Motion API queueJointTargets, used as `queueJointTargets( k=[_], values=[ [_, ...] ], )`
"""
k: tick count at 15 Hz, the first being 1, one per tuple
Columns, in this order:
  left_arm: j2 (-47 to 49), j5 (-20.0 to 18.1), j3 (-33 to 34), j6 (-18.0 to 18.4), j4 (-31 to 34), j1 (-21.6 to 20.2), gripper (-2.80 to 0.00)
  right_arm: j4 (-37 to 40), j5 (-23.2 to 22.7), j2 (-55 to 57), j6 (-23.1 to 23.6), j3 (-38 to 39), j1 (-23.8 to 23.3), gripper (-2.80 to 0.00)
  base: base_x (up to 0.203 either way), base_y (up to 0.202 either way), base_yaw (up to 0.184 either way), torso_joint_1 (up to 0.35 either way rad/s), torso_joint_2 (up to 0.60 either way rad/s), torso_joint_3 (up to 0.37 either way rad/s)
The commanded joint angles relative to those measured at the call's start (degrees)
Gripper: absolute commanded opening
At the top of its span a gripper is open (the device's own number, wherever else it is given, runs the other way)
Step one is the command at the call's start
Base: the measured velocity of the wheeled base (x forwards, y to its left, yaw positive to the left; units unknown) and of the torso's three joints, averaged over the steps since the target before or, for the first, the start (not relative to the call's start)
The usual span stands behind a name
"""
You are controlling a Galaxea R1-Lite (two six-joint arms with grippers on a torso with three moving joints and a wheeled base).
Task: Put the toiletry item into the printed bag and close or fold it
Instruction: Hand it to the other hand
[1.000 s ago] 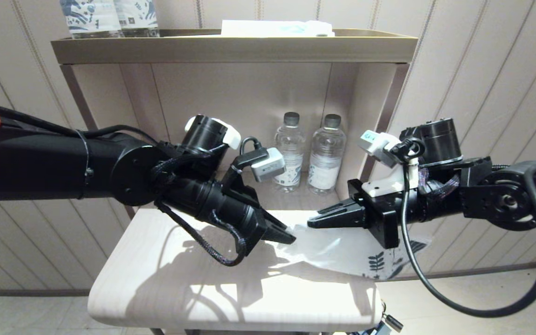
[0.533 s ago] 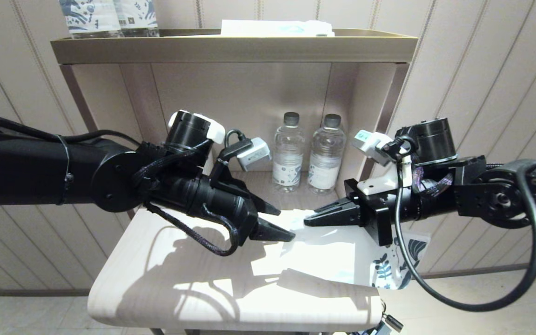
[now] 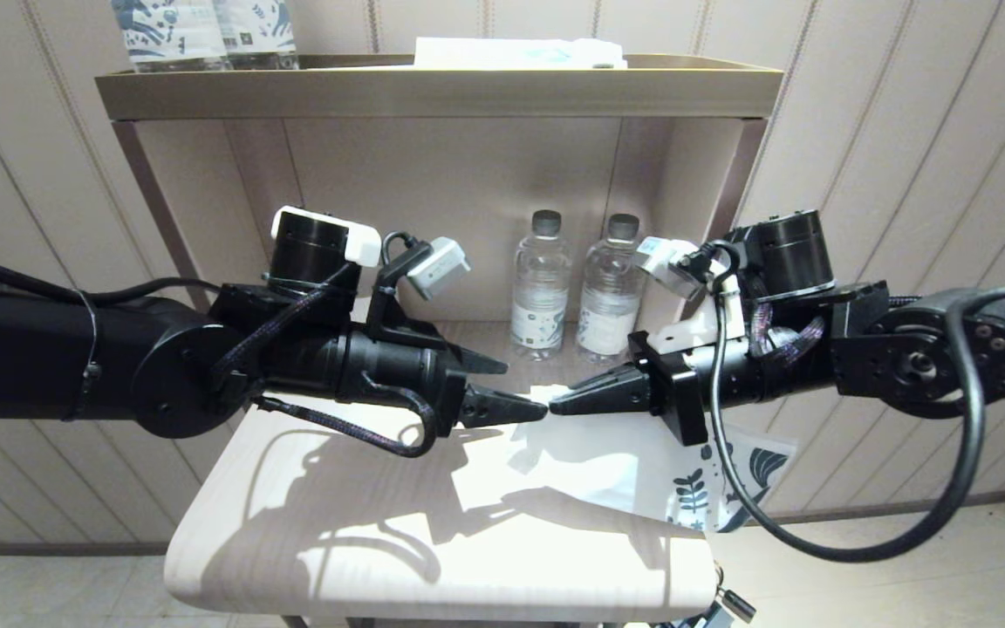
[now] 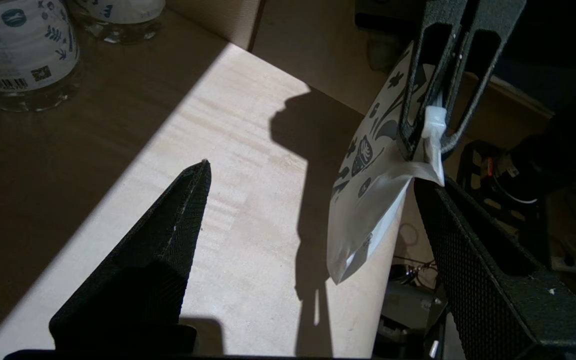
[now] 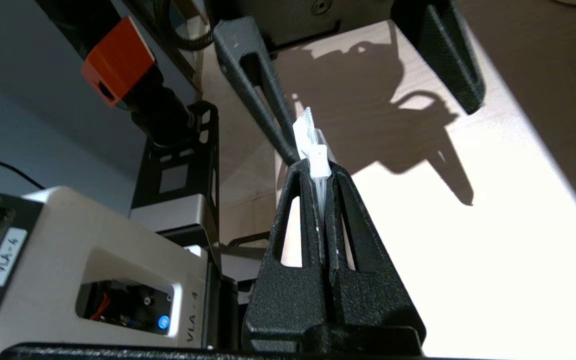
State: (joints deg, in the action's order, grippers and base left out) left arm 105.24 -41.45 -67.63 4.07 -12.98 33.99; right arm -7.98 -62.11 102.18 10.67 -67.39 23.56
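Observation:
The printed bag [image 3: 607, 462] is a white pouch with a dark leaf print [image 3: 696, 493] at its low right end, and it hangs slanting over the pale table [image 3: 337, 523]. My right gripper [image 3: 555, 406] is shut on the bag's upper edge and holds it up; in the right wrist view the gripper [image 5: 319, 167] pinches the white strip [image 5: 313, 137]. My left gripper [image 3: 507, 388] faces it tip to tip and stands open, with nothing between its fingers. In the left wrist view the bag [image 4: 368, 210] hangs just inside one open finger [image 4: 488, 270]. The toiletry item is hidden from every view.
Two water bottles [image 3: 542, 296] [image 3: 611, 292] stand at the back of the lower shelf. Above, the top tray [image 3: 433, 87] carries blue-printed bottles [image 3: 206, 35] and a pale flat packet [image 3: 520, 52]. The shelf's right post [image 3: 729, 218] is just behind my right wrist.
My left gripper has opened, let go of the bag and drawn back left and up. My right gripper has shifted a little left.

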Motion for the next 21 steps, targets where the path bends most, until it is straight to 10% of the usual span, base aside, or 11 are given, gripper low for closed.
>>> queueJointTargets(
  k=[1, 7, 14, 21],
  values=[
    [-0.56, -0.46, 0.66, -0.37, -0.58, 0.03, 0.00, -0.25, -0.25, -0.04, -2.67, -1.65, 0.47, -2.80, 0.000, 0.000, 0.000, 0.000, 0.00, 0.000],
    [-2.38, -0.47, 1.80, -3.20, -3.25, 0.03, 0.00, -0.24, 1.34, -2.11, -8.07, -3.73, 1.39, -2.80, 0.000, 0.000, 0.000, 0.000, 0.00, 0.000],
    [-3.50, -1.53, 3.90, -16.70, -14.53, 0.12, 0.00, -0.28, 2.16, -4.93, -14.57, -4.41, 2.14, -2.80, 0.000, 0.000, 0.000, 0.000, 0.00, 0.000],
    [-1.37, -1.97, 9.30, -17.16, -22.71, 0.15, 0.00, -0.28, 2.84, -5.15, -16.31, -7.83, 2.71, -2.80, 0.000, 0.000, 0.000, 0.000, 0.00, 0.000]
  ],
)
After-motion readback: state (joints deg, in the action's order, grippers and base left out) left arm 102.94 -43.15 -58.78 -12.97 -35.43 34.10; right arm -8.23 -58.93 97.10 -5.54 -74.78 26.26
